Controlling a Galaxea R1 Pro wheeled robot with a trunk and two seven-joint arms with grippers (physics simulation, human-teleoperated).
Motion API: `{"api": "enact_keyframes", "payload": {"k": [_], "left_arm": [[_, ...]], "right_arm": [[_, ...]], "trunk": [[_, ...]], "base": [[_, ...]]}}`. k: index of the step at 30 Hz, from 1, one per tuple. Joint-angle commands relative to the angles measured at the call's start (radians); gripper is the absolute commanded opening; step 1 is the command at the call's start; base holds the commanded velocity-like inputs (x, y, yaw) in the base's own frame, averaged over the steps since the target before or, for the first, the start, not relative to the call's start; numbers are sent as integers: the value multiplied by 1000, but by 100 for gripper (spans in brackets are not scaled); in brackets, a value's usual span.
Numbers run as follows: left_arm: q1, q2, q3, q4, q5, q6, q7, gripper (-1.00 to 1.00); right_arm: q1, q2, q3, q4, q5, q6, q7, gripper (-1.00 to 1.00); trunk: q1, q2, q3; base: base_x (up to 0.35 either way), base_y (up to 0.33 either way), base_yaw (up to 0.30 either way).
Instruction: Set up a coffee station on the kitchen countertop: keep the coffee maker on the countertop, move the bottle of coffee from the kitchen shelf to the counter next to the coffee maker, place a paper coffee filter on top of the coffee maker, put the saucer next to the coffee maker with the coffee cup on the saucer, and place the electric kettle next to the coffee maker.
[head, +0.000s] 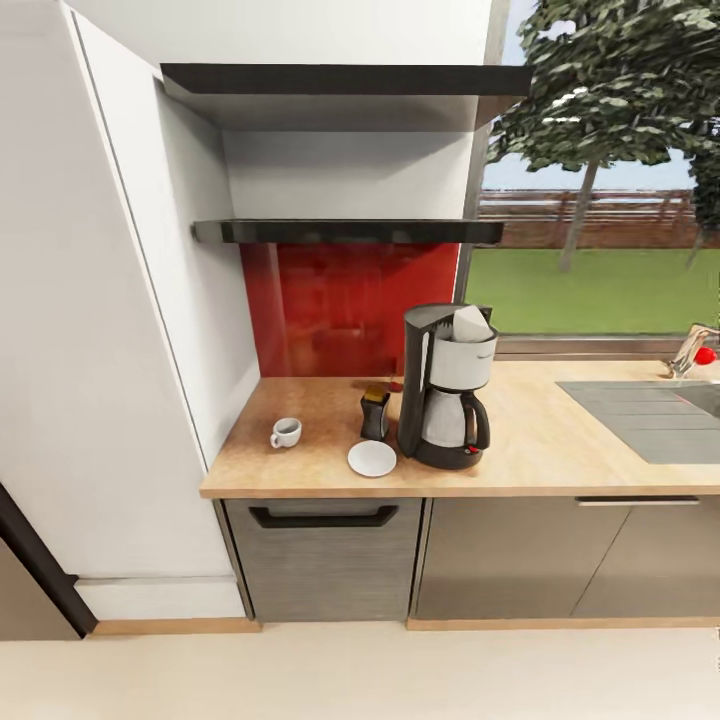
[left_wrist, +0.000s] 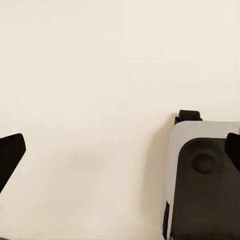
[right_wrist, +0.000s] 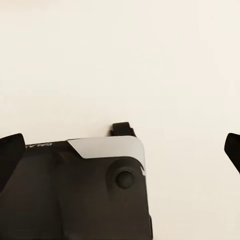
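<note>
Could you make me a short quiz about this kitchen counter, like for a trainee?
1. True or false: the coffee cup sits on the saucer.
2. Which stands between the saucer and the red backsplash? A) an electric kettle B) the bottle of coffee C) a toaster
3. Fill in: the white paper filter sits on top of the ____.

Key
1. False: the cup stands apart on the countertop, to the saucer's left in the head view.
2. B.
3. Coffee maker.
</note>
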Motion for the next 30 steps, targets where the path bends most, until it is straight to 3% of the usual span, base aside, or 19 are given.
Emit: {"api": "enact_keyframes", "payload": {"k": [1, 13, 26, 30], "left_arm": [[0, 1, -8, 13, 12, -2, 7, 100], [2, 1, -4, 272, 17, -134, 3, 100], [3, 1, -4, 309, 19, -153, -1, 100], [2, 1, -4, 310, 19, -153, -1, 100]], "right_arm": [[0, 0, -5, -2, 8, 5, -1, 100], [2, -5, -6, 16, 8, 8, -1, 100], [6, -9, -9, 18, 7, 11, -3, 100], [30, -24, -12, 18, 0, 7, -4, 100]], "trunk": [[0, -2, -2], [0, -2, 4], [0, -2, 4], [0, -2, 4]], "base": [[0, 0, -144], [0, 0, -254], [0, 0, -284], [0, 0, -288]]}}
